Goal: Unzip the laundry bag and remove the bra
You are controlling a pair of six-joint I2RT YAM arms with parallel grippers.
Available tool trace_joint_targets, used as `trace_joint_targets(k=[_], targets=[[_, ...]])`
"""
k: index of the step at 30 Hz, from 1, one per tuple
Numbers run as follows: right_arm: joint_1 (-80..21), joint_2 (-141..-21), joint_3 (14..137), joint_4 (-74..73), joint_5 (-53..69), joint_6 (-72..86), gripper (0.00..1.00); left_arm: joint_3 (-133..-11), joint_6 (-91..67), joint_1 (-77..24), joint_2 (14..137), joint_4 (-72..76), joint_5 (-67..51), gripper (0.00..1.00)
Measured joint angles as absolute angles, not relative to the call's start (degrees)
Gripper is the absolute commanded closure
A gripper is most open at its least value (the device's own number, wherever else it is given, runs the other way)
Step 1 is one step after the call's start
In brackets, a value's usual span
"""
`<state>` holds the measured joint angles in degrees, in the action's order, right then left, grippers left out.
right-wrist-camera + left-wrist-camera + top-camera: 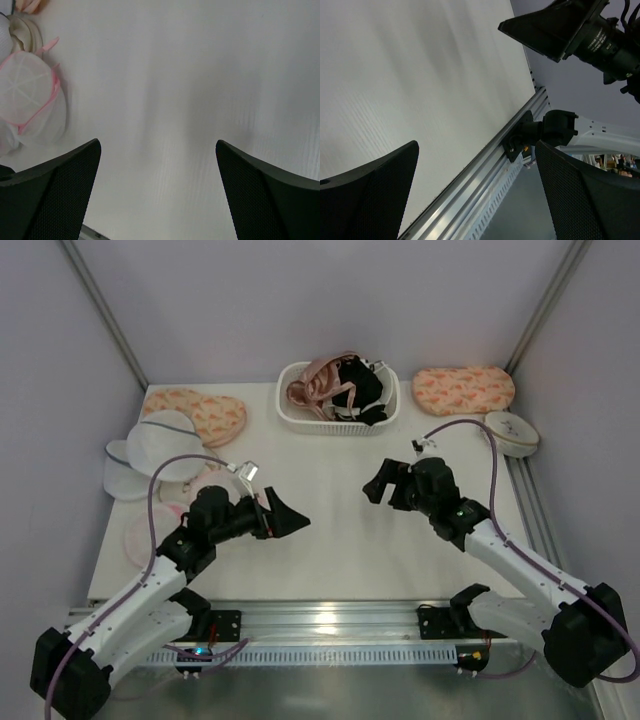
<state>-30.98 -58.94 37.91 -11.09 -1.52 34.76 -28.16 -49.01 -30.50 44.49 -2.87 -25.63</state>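
Two robot arms hover over a white table; the left gripper and the right gripper face each other near the middle, each with fingers spread wide and nothing between them; a white slatted basket stands at the far edge; the laundry bag, white mesh with a pink rim, lies at the table's left side, partly under the left arm; the pale pink bra rests in the basket beside a black garment.

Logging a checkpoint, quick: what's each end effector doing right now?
Left end effector: open, holding nothing.
Right end effector: open, holding nothing.
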Motion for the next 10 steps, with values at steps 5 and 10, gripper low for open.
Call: trace_joint_targets(k=[5, 10], targets=[[-28.42, -58.87, 39.66, -10.61, 1.45, 33.21, 0.01, -27.16, -49.04, -32.4, 47.03, 0.51, -25.8, 0.0], [-28.42, -58.5, 43.35, -11.16, 1.52, 31.66, 0.0, -27.16, -49.08, -34.04, 49.06, 3.55, -25.76, 0.01]])
